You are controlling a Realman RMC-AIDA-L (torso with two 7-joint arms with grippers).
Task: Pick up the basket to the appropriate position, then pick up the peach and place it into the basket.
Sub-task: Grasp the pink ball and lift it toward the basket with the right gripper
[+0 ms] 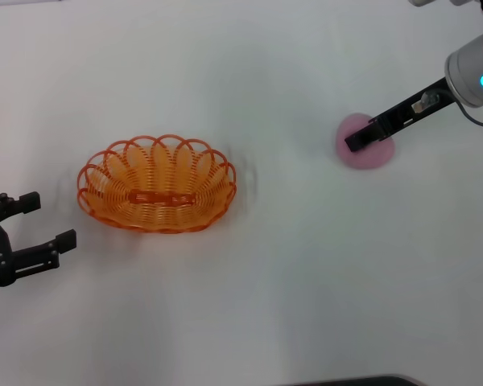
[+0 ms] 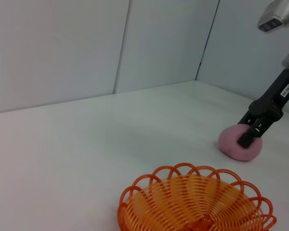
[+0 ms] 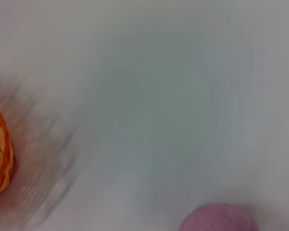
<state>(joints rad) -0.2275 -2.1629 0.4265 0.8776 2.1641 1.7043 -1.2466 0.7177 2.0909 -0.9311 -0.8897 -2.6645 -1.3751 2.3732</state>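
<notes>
Over peach [image 1: 365, 153]: right tool [image 1: 358, 140] angled down, seemingly touching.

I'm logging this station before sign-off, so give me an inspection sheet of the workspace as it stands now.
Surface: white table, bare around the items.
Basket: orange basket upright on the table, nothing in it.
Peach: pink peach on the table, apart from the basket on the robot's right.
Clutter: nothing seen.
Left gripper: left gripper low beside the basket, not touching it, jaws open and holding nothing.
Right gripper: right gripper down at the peach; whether its jaws have closed cannot be told.
Cables: a thin cable by the right wrist.
Surroundings: plain pale wall panels behind the table.
</notes>
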